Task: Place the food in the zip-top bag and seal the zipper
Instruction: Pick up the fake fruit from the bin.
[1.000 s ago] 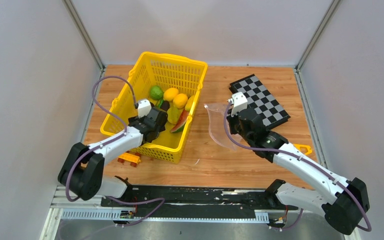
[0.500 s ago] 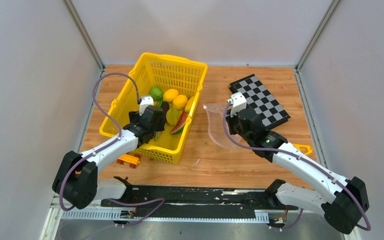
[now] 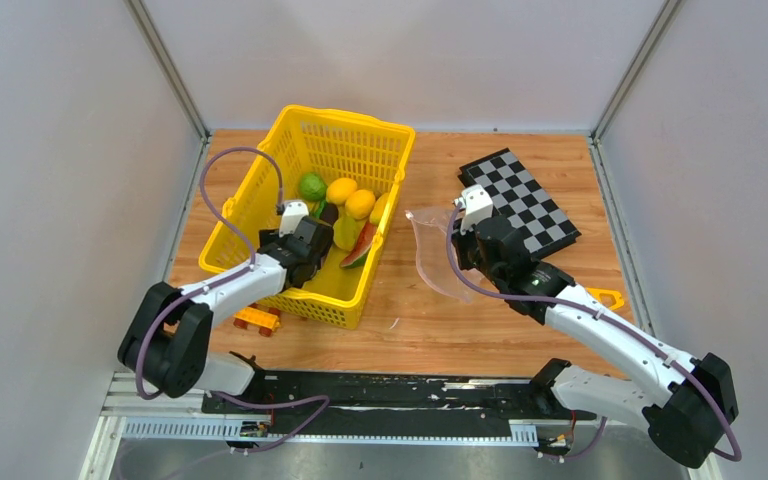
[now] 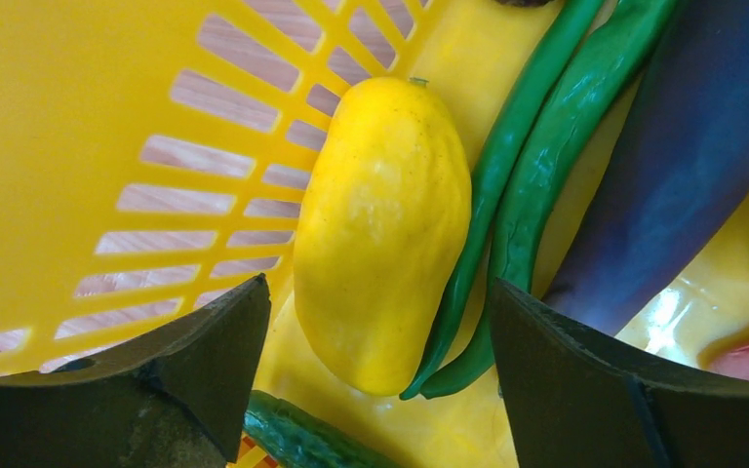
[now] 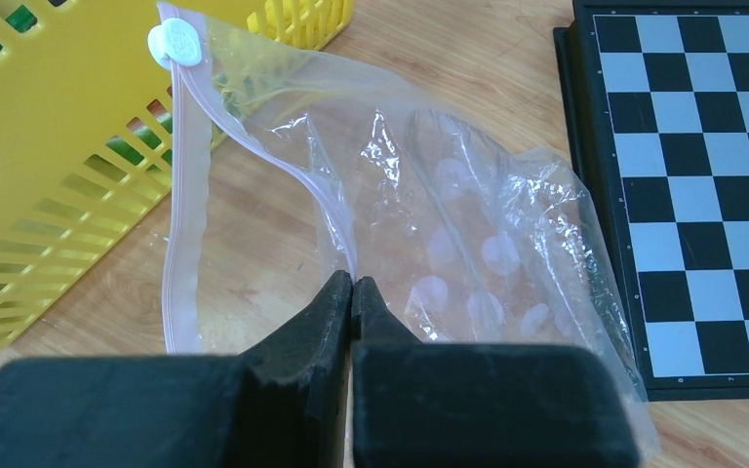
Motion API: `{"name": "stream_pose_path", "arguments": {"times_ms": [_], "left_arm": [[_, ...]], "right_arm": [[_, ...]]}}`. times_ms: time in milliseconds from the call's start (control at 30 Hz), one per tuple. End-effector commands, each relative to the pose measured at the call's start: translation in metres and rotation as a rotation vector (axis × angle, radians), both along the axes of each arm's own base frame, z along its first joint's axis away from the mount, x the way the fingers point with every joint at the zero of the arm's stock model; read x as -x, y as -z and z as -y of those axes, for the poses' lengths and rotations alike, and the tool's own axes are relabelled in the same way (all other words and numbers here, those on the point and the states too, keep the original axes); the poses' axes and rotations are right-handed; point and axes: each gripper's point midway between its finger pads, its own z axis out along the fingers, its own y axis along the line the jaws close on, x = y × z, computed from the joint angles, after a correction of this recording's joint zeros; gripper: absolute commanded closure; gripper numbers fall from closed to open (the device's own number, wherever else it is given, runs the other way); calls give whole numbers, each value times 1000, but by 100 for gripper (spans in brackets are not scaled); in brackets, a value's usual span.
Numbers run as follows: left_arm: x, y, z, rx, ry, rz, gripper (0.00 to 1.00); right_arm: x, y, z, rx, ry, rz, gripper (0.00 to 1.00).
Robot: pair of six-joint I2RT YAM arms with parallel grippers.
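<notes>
Squarely astride a mango point(image 4: 380, 234) in the basket point(image 3: 350, 113).
Left jaws stand wide either side of it; right jaws clamp tight on the edge of the bag point(image 5: 468, 224).

a robotics lab test cell, not a home or shop — a small wooden table point(image 3: 430, 330) boxed in on three sides by plain pale panels point(image 3: 400, 60) set in aluminium posts point(image 3: 170, 68). a left arm point(image 3: 230, 285) and a right arm point(image 3: 600, 330) are bolted to a black base rail point(image 3: 400, 392), with a purple cable point(image 3: 203, 185) looping loose. the props are stand-ins — plastic toy food point(image 3: 341, 188) in a yellow basket point(image 3: 350, 140), and a chequerboard point(image 3: 525, 195).
</notes>
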Motion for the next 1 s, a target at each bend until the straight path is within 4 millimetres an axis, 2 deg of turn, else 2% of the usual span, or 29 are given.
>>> {"name": "stream_pose_path", "arguments": {"times_ms": [0,67,233,400,600,667,800,967], "left_arm": [[-7,-1,0,2,-29,16,16],[-6,2,1,-2,-22,-1,21],[-5,6,-1,-1,-23,-27,24],[-5,13,-5,17,-30,-55,37],[-8,12,9,72,29,-63,51],[-9,8,14,98,57,-58,59],[-9,-11,21,147,97,-4,65],[-4,-45,21,203,113,91,66]], "right_arm": [[-3,-17,-4,-41,1,21,100],[-3,-16,-4,-40,-4,18,100],[1,-21,-5,-58,-14,24,100],[2,-22,-6,-68,-18,21,100],[2,-22,-7,-72,-21,16,100],[3,-22,-7,-73,-24,15,100],[5,-24,-8,-84,-29,19,100],[7,-30,-9,-109,-38,29,100]]}}
